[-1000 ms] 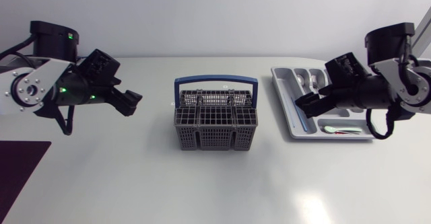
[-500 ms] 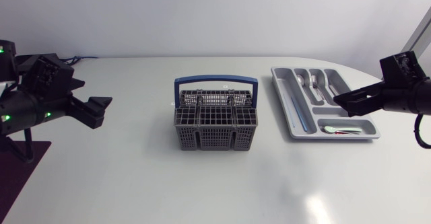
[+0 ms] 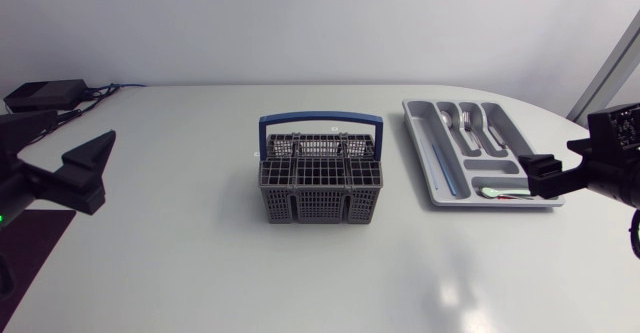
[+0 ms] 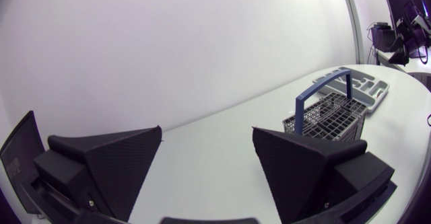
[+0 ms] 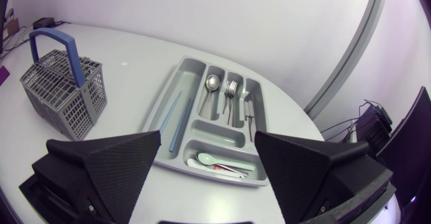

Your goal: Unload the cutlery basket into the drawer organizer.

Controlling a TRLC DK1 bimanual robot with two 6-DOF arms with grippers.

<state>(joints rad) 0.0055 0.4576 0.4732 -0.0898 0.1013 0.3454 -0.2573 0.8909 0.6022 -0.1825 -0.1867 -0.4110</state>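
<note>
Jaws: both pairs are released and spread wide with nothing between them, on the left arm (image 3: pixel 45 178) and on the right arm (image 3: pixel 600 168).
Basket: the grey plastic lattice cutlery basket with a blue arched handle (image 3: pixel 322 178) stands upright mid-tabletop, between the two arms and touched by neither.
Basket axis: its long side and handle run from one arm toward the other.
Contents: no cutlery shows above the lattice; I cannot tell whether any lies deeper inside.
Organizer: the grey moulded plastic drawer organizer (image 3: pixel 417 138) lies on the basket's right-arm side, apart from it, holding a spoon, a fork, knives, a blue stick and a pale green spoon.
Nearer arm: the right jaws hang just beside the organizer's outer corner, nearer the basket than the left jaws, which sit well apart at the tabletop's far left edge.
Judgement: any further pick would mean coming down onto the basket from above.
</note>
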